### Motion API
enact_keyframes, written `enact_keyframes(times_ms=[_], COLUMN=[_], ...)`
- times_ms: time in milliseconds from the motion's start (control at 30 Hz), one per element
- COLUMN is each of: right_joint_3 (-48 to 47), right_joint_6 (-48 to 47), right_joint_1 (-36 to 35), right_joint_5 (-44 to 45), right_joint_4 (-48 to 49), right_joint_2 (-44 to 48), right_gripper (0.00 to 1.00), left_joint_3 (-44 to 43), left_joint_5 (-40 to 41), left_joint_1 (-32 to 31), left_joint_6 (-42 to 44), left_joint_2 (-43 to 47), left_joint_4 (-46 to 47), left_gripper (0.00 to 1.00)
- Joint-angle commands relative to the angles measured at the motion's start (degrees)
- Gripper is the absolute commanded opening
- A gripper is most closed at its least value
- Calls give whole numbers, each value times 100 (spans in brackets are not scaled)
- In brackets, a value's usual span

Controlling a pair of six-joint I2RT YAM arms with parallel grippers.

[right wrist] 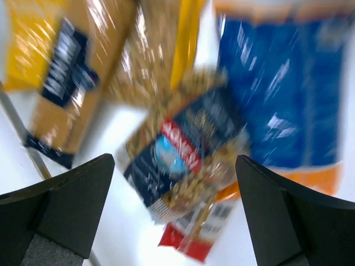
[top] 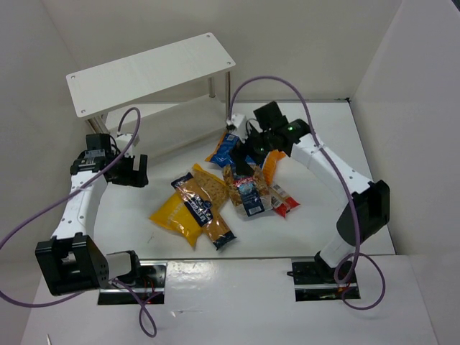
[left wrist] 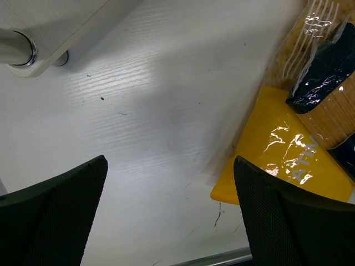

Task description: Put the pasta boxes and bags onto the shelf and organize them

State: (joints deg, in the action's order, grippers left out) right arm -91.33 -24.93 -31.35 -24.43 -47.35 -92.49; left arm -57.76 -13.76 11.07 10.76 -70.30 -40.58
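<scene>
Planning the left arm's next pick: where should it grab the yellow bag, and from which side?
I'd grip the bare left end of the yellow bag, coming down from above on the left end effector's side. It lies flat, and a clear bag with a navy label overlaps its right part, so only that end is free.

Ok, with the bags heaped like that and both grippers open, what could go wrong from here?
The open right gripper hangs over a clear bag overlapping the red packet beside the blue bag; closing could pinch or drag two at once. The yellow bag by the open left gripper lies flat and glossy, so it might slide rather than lift.
</scene>
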Motion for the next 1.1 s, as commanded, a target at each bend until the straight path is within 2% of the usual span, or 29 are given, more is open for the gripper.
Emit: enact_keyframes(times_ms=[0,133,300,633,1067], right_joint_3=[843,1844,2434,2664,2927], right_joint_6=[198,392,673,884,937], right_joint_1=[-20,366,841,1017,1237], right_joint_5=[648,702,396,-897,-704], right_joint_4=[313,701,1087,1474,2028], right_joint_2=[291,626,750,188,-85], right_gripper=[99,100,100,100,100], left_joint_3=[-122,-69,-16,-16,-16], left_joint_5=[-49,83,189,242,242], left_joint_1=[-78,-79,-79,-79,-26], left_joint_6=[128,75,22,22,22], left_joint_2=[148,271,324,324,219], left_joint_4=[147,199,314,314,314], left_gripper=[100,100,100,100,100])
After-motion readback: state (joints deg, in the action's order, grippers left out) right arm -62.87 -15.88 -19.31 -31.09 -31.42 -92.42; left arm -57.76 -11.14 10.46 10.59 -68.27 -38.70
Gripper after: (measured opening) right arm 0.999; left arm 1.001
